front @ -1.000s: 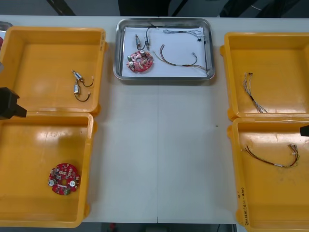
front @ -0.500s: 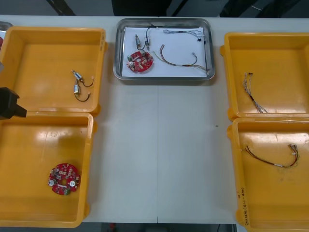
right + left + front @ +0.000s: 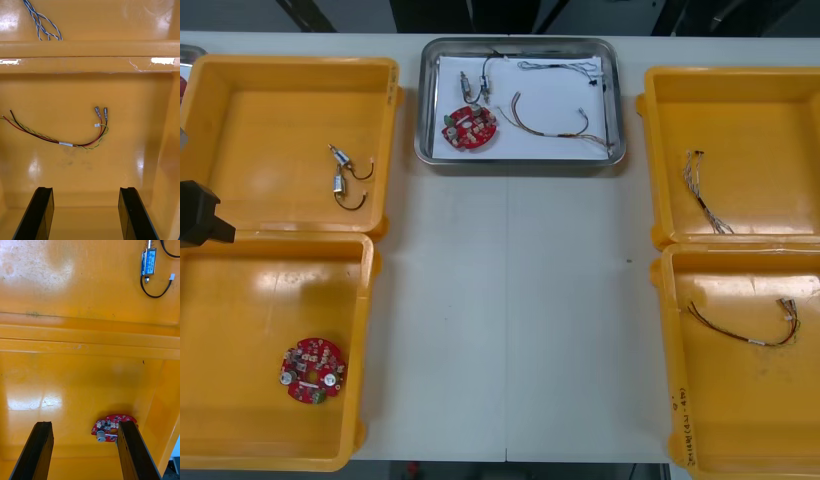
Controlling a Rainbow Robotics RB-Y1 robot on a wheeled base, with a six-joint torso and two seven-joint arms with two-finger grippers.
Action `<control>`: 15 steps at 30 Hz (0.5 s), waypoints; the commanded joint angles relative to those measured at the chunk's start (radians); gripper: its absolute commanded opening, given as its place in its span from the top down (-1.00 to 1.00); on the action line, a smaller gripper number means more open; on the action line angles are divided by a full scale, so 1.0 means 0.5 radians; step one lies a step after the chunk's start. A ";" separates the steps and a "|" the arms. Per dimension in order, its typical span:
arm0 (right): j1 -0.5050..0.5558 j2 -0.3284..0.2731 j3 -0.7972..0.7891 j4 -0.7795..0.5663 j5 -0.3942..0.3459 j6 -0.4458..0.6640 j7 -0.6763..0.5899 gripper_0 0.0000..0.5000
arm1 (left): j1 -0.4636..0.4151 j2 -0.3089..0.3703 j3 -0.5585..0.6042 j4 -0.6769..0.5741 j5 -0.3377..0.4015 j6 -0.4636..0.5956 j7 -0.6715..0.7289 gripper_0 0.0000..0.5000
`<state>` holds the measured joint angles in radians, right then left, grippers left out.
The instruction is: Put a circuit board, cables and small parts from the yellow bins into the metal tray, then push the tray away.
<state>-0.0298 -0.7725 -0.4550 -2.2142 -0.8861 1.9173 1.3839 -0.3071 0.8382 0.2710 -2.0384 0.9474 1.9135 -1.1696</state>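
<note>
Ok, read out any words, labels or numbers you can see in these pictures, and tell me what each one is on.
No text here can be read.
Dark handwriting on the rim of the near right yellow plastic bin: too small to read.
Pale blue label on the small metal part: blurred, unreadable.
White tag on the red and yellow cable: no print can be made out.
</note>
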 commanded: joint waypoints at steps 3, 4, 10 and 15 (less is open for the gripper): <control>0.026 -0.078 -0.047 -0.011 -0.001 0.005 0.070 -1.00 | 0.025 0.091 0.062 -0.056 0.004 0.013 -0.167 -1.00; 0.026 -0.078 -0.047 -0.011 -0.001 0.005 0.070 -1.00 | 0.025 0.091 0.062 -0.056 0.004 0.013 -0.167 -1.00; 0.026 -0.078 -0.047 -0.011 -0.001 0.005 0.070 -1.00 | 0.025 0.091 0.062 -0.056 0.004 0.013 -0.167 -1.00; 0.026 -0.078 -0.047 -0.011 -0.001 0.005 0.070 -1.00 | 0.025 0.091 0.062 -0.056 0.004 0.013 -0.167 -1.00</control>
<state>-0.0298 -0.7727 -0.4550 -2.2142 -0.8860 1.9173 1.3839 -0.3071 0.8382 0.2710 -2.0384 0.9474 1.9135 -1.1696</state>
